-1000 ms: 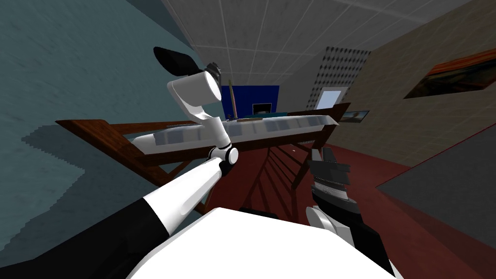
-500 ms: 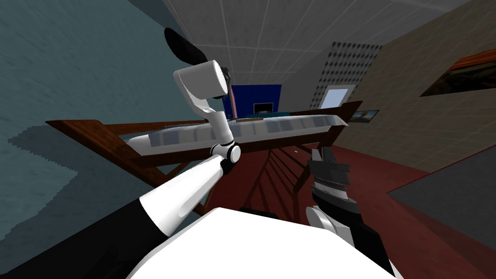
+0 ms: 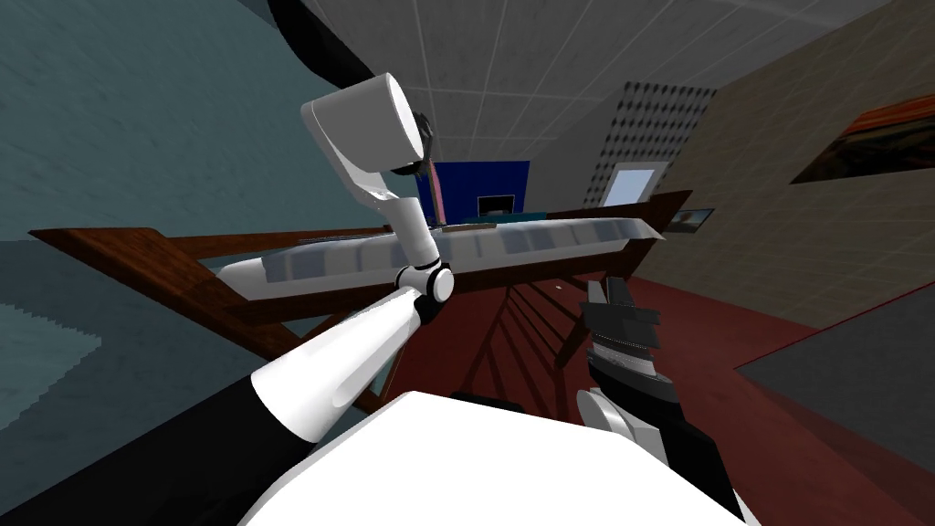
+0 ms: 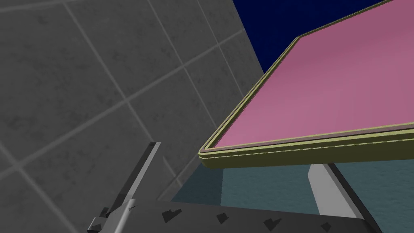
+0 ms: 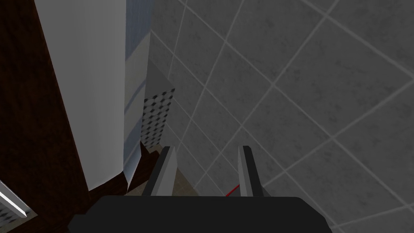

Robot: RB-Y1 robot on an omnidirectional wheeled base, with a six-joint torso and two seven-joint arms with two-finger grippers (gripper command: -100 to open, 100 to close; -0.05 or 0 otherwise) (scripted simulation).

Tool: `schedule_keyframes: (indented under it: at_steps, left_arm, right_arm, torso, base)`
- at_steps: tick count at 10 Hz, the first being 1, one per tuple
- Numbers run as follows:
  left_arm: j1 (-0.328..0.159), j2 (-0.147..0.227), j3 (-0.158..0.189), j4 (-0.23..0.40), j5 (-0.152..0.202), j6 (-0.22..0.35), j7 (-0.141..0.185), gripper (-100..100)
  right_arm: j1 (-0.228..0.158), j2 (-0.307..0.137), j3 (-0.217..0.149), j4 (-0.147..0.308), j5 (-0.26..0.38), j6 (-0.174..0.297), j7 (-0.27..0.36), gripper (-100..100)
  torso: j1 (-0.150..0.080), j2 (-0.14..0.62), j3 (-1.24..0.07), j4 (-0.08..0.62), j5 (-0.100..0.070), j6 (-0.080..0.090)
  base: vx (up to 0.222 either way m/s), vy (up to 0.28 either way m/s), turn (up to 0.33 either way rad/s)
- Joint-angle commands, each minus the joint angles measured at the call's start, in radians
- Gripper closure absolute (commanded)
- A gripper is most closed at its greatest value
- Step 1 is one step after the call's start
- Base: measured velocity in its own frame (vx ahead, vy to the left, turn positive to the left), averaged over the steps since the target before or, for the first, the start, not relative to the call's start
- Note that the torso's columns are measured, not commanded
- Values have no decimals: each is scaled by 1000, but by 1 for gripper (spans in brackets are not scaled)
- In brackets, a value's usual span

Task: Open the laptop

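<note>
Left hand [image 4: 232, 157] is wide open, its two fingers spread with nothing pinched. The corner of the pink lid [image 4: 323, 89], rimmed in olive, sits in the gap between them. One finger rises behind the lid's edge and the other stands clear of the corner. I cannot tell whether the hidden finger touches the rim.

Over the last second my left wrist has climbed and swung back toward the head camera. The head itself has shifted too, since the whole worktop [image 3: 566, 236] has slid across the picture. That slide is my own move, not the furniture's. The laptop [image 3: 439, 196] stands on the far side of the worktop, in front of a blue panel [image 3: 475, 178]. A second ago its lid showed as a thin brownish line. It now reads as a pink strip, standing close to upright.

I take that to mean the lid has come up with the hand and the opening is well along, perhaps nearly done. With no clamp on the rim, the lid is being pushed, not held. It could slip off the finger if I sweep further.

Right hand [image 3: 609, 290] hangs low beside the worktop's dark wooden frame, fingers parted and empty, taking no part.
</note>
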Motion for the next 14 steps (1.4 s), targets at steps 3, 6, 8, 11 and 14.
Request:
schedule_keyframes:
  at_steps: [3,6,8,11,14]
  left_arm:
    - [31,0,-10,2,3,-45,5,100]
    - [-7,8,-74,54,20,-5,-75,100]
    - [-27,13,-106,80,29,19,-115,100]
    - [-57,19,-154,119,42,54,-175,100]
    - [-60,18,-194,150,51,68,-226,100]
  right_arm:
    - [0,0,0,0,0,0,0,0]
    - [0,0,0,0,0,0,0,0]
    - [0,0,0,0,0,0,0,0]
    - [0,0,0,0,0,0,0,0]
    - [0,0,0,0,0,0,0,0]
  torso:
    - [1,17,7,-2,5,2]
    - [-4,3,2,2,-2,1]
    - [-3,2,2,1,-1,0]
    - [-2,5,4,2,-1,1]
    - [-5,6,4,1,-2,1]
  base:
    - [-76,2,30]
    - [10,11,-34]
    - [20,9,-26]
    - [16,10,-23]
    - [12,13,-11]
